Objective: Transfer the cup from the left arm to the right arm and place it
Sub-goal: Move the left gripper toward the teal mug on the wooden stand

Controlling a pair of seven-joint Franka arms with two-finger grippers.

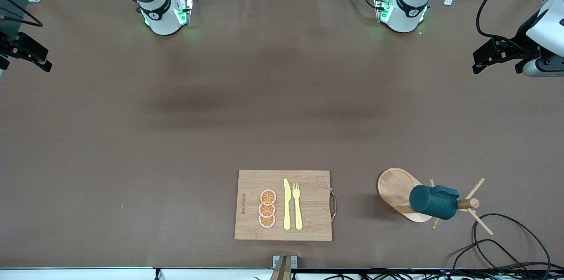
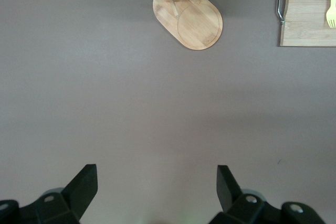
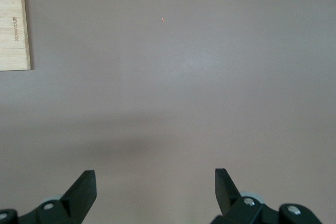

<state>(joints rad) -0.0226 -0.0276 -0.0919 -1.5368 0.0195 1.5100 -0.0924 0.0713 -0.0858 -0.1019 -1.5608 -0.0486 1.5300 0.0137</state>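
- The cup (image 1: 429, 201) hangs sideways on a peg of the wooden rack (image 1: 398, 192), at the left arm's end of the tabletop (image 1: 176, 139), near the front camera.
- The left claw (image 2: 157, 184) is wide open, empty, over bare tabletop, well apart from the cup.
- The right claw (image 3: 155, 187) waits, open and empty.
- The left arm is nearer, so I think it reaches first.

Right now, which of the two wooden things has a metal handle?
The cutting board, the rectangular one carrying the yellow knife and fork. The oval mug stand has none.
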